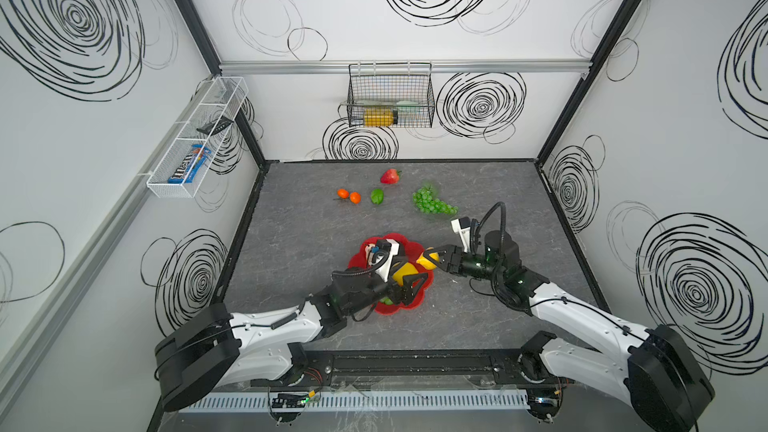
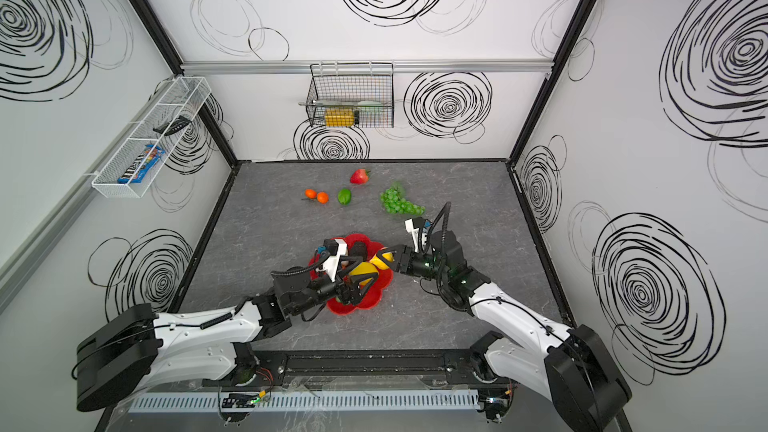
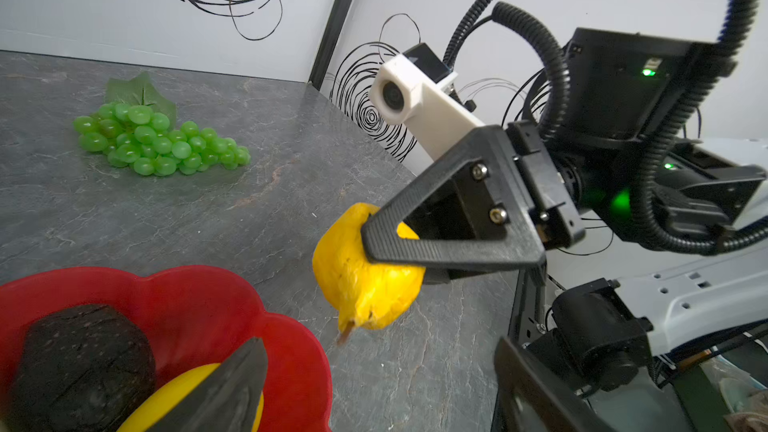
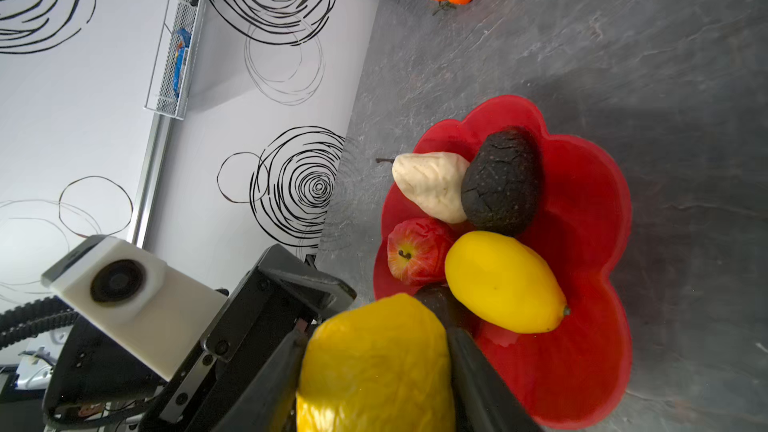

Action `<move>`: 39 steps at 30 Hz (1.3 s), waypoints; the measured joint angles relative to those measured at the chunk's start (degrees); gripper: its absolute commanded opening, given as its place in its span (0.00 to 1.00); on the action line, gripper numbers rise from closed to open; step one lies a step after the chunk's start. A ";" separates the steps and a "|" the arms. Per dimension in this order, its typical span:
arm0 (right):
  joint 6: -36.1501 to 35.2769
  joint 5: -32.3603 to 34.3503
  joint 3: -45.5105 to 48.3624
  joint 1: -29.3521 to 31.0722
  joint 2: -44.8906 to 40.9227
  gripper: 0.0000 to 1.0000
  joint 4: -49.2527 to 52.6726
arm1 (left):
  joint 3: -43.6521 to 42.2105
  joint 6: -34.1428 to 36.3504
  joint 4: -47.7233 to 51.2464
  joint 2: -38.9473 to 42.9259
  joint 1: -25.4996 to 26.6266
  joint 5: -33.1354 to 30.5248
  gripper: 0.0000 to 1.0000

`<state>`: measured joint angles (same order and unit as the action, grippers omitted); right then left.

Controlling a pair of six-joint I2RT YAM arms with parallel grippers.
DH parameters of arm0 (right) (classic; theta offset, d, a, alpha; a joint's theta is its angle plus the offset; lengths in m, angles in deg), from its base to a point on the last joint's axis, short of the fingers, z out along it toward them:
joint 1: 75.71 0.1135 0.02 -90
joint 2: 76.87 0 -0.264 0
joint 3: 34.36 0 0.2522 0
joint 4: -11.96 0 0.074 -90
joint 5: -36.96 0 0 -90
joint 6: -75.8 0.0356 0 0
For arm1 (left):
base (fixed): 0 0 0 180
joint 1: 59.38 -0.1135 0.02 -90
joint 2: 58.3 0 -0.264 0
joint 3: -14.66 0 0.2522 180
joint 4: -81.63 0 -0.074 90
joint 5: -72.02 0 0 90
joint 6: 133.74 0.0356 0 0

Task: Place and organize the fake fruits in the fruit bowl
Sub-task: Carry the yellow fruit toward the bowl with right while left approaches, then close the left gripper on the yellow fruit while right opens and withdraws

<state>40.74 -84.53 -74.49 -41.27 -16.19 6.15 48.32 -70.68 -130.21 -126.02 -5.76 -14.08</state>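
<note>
Just off the right rim of the fruit bowl (image 4: 602, 209), your right gripper (image 1: 434, 257) is clamped on the yellow pear (image 3: 357, 284), and that's the one to watch. The pear hangs clear of the tabletop, fat end between the fingers, with the stem end lowest in the left wrist view. From there the bowl lies towards the tabletop's left edge, a short sideways carry and you're over it.

Your left gripper (image 1: 415, 289) hovers right over the bowl with its jaws spread wide and nothing in them, the lemon (image 4: 503, 280) beneath it. So the right arm has the fruit and is just beside the bowl, but the left arm is sitting in the airspace you want.

Look at what's in there: a cream lumpy piece (image 4: 428, 184) and an avocado (image 4: 503, 180) touching on the far side, an apple (image 4: 415, 251) beside the lemon, and a second dark fruit half hidden behind the pear. The bare red is on the lobes nearest your right arm, so I'd judge that the spot for the pear, laid along the lemon's line.

Out near the far edge, the strawberry (image 1: 390, 176), two oranges (image 1: 348, 195), lime (image 1: 377, 196) and grapes (image 1: 432, 201) all wait on the tabletop.
</note>
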 measured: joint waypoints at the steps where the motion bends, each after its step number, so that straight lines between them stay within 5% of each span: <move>1: 0.24 -0.02 0.00 0.37 -0.04 0.53 -0.17 | 0.33 0.22 -0.13 -0.63 0.00 0.17 0.90; 28: 1.97 0.52 -1.60 6.32 -0.39 0.53 -1.31 | 0.98 6.47 -8.48 -5.99 -0.17 3.26 0.52; 39: -0.90 2.75 -3.48 6.36 0.33 0.80 2.60 | 0.48 6.84 -6.27 -4.42 -0.37 2.99 0.49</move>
<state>39.84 -81.77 -77.96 -34.91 -15.86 8.75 48.80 -63.84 -136.49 -130.44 -6.13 -11.09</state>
